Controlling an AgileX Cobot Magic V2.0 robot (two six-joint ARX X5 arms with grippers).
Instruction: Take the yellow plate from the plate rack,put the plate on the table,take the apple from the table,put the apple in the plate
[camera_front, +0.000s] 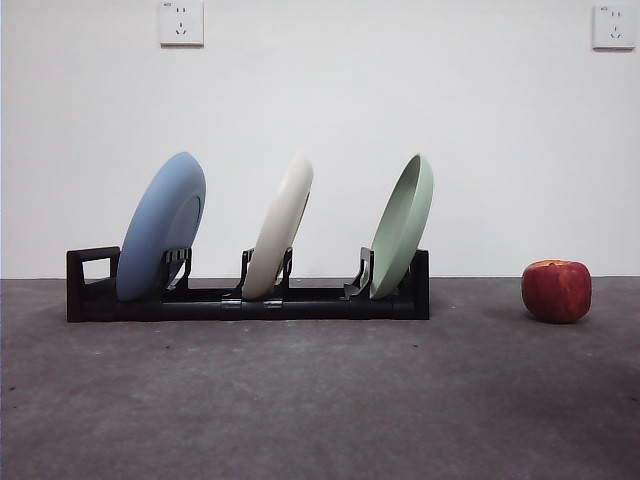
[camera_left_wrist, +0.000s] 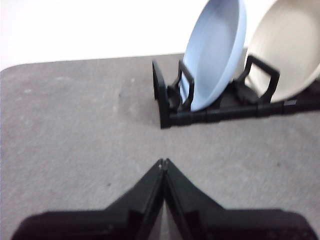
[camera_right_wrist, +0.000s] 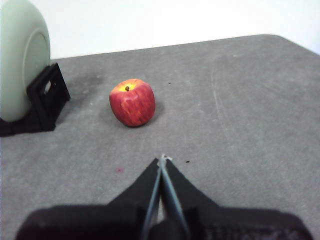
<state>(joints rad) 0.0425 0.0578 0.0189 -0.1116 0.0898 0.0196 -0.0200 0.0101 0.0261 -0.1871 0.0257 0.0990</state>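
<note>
Nearest the cameras, both arms wait low over the flat, dark grey, mottled table (camera_front: 320, 400): the left gripper (camera_left_wrist: 163, 162) has its two black jaws pressed together to a point and holds nothing, and the right gripper (camera_right_wrist: 162, 159) is likewise pinched closed and empty. Beyond them stands the low, long black plastic plate rack (camera_front: 250, 295), which serves as the landmark here. In it three plates lean the same way between pairs of upright prongs: a round blue plate (camera_front: 162, 225) at the end with the handle loop, the round, shallow cream-coloured yellow plate (camera_front: 282, 225) in the middle slot, and a pale green plate (camera_front: 405, 222) at the far end from the handle. The blocky red apple (camera_front: 556, 290) with a yellowish patch at its stem sits on the table well apart from the rack, past the green plate's end, and the right wrist view has it straight ahead. No step is begun, so the first job is lifting the cream plate out. To my mind the left gripper, which sees the handle end of the rack and the cream plate behind the blue one, is the better placed. It should open its jaws first, come down over the plate's upper rim, pinch across the rim's thickness, and draw the plate up along its own lean so it clears the prongs without knocking either neighbour. The bare table in front of the rack looks a fair place to lay it flat, leaving the apple to the right gripper.
</note>
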